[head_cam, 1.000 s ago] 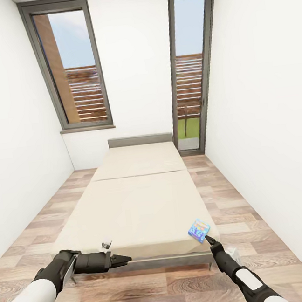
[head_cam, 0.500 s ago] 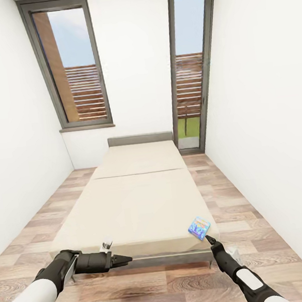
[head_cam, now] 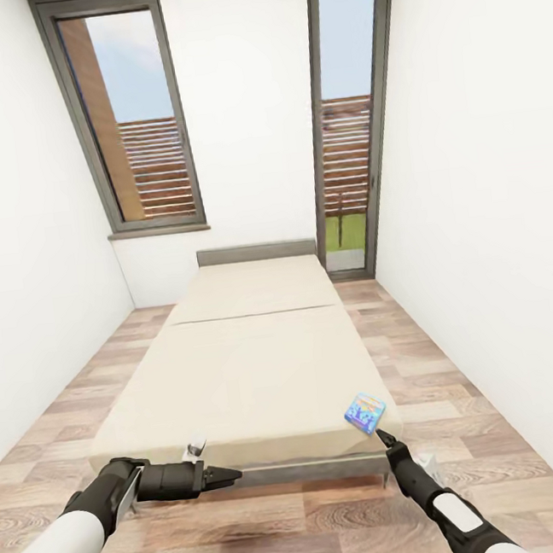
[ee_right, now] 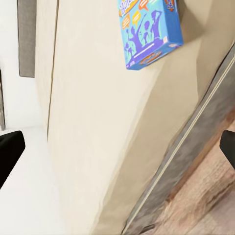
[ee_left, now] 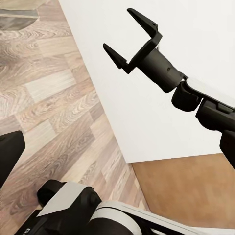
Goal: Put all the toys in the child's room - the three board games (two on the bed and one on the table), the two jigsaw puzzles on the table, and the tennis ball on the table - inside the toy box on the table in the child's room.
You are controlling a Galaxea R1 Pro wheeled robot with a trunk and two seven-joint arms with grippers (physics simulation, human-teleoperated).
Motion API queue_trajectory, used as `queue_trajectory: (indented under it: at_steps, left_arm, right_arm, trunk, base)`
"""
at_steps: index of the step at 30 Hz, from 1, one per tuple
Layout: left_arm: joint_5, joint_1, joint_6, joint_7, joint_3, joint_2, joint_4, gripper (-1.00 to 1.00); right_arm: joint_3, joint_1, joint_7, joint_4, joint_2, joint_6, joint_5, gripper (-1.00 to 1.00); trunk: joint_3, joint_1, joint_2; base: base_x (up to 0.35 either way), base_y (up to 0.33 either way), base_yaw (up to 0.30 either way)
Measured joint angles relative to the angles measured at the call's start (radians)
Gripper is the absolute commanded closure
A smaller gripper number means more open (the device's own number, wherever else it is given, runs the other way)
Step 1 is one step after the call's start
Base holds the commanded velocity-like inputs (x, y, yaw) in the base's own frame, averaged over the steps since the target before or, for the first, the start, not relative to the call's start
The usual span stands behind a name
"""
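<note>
The blue game (head_cam: 365, 411) lies on the bed's (head_cam: 252, 365) near right corner, the right gripper (head_cam: 384, 439) just below it at the mattress edge with its jaws spread wide and empty, while the left gripper (head_cam: 220, 477) hangs near the left foot, also open and empty.
</note>
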Motion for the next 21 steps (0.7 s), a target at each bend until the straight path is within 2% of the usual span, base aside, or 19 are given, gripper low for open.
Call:
queue_trajectory:
  at_steps: [5,21]
  left_arm:
    - [0.000,0.000,0.000,-0.001,0.000,0.001,0.000,-1.00]
    - [0.000,0.000,0.000,0.002,-0.001,0.000,0.000,-1.00]
  right_arm:
    - [-0.002,0.003,0.033,0.001,0.000,0.000,-0.001,-1.00]
    - [-0.003,0.003,0.037,-0.001,0.001,-0.022,0.002,-1.00]
  trunk:
    - [-0.016,0.019,-0.035]
    - [-0.066,0.081,-0.147]
  base:
    - [0.000,0.000,0.000]
    - [0.000,0.000,0.000]
